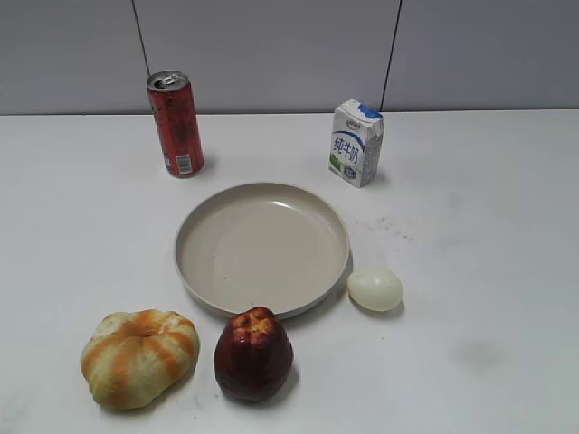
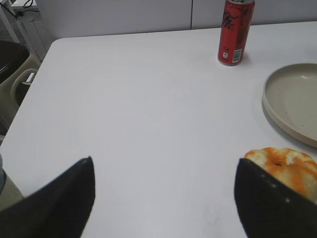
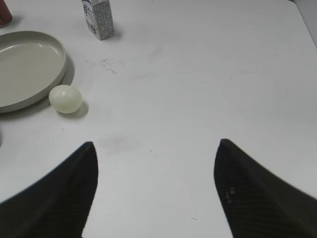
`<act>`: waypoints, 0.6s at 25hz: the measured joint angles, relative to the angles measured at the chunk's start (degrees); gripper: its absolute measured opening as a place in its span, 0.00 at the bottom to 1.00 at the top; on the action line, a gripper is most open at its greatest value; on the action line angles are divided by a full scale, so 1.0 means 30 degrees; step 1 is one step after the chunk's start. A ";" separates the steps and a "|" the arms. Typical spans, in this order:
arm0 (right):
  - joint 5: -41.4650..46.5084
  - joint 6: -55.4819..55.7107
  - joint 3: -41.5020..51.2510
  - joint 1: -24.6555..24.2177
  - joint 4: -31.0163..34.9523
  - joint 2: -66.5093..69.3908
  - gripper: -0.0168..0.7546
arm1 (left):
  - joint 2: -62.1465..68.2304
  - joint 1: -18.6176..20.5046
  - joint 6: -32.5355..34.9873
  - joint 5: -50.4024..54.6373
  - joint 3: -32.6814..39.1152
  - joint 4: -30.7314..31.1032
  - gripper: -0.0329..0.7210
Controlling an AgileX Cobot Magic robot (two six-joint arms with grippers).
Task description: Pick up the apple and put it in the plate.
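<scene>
White counter [image 1: 488,181] runs back to a grey wall, with wide bare room on its right side and far left. Near its front edge the apple [image 1: 252,353] stands just beside the plate's [image 1: 261,246] near rim, outside it, a pumpkin [image 1: 138,355] to its left. Both the left gripper [image 2: 163,198] and right gripper [image 3: 156,191] hang spread wide, holding nothing.
</scene>
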 joint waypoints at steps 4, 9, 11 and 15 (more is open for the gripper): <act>0.0000 0.0000 0.0000 0.0000 0.0000 0.0000 0.78 | 0.0000 0.0000 0.0000 0.0000 0.0000 0.0000 0.94; 0.0000 0.0000 0.0000 0.0000 0.0000 0.0000 0.78 | 0.0000 0.0000 0.0000 0.0000 0.0000 0.0000 0.93; 0.0000 0.0000 0.0000 0.0000 0.0000 0.0000 0.78 | 0.0000 0.0000 0.0000 0.0000 0.0000 0.0000 0.92; 0.0000 0.0000 0.0000 0.0000 0.0000 0.0000 0.78 | 0.0000 -0.0016 0.0000 -0.0026 -0.0020 -0.0047 0.90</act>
